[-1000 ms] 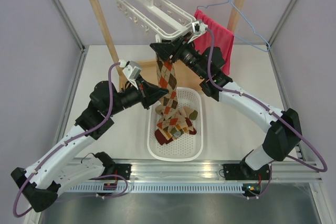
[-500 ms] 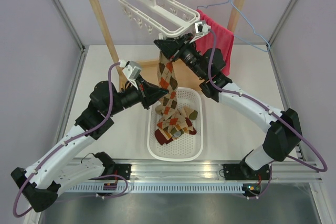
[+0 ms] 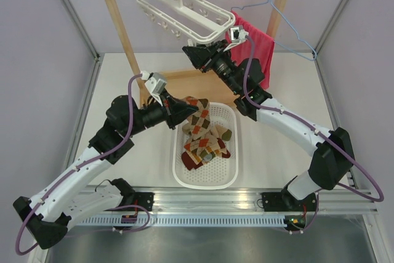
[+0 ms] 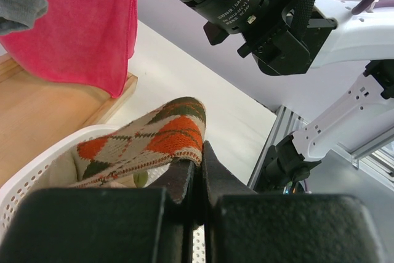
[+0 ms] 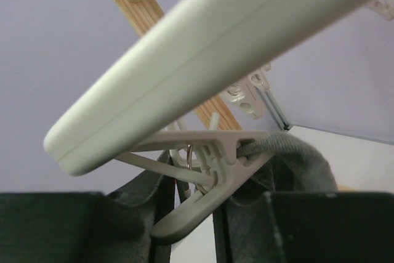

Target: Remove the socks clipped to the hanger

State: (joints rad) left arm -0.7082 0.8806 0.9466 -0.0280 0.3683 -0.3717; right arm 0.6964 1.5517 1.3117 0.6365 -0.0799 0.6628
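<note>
Holding: left pincer (image 4: 198,161) clamped on argyle sock (image 4: 160,137) over basket (image 3: 206,184) rim | right pincer (image 5: 196,209) squeezing clip (image 5: 217,167) beneath hanger (image 5: 203,47) edge

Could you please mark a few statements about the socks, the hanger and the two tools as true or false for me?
1. The left tool pinches an argyle sock. True.
2. That argyle sock is clipped to the white hanger. False: it is off the hanger and hangs over the white basket.
3. The right tool has its fingers on either side of a clip of the hanger. True.
4. The basket holds nothing. False: other argyle socks lie in it.
5. A grey sock sits in that clip. True.
</note>
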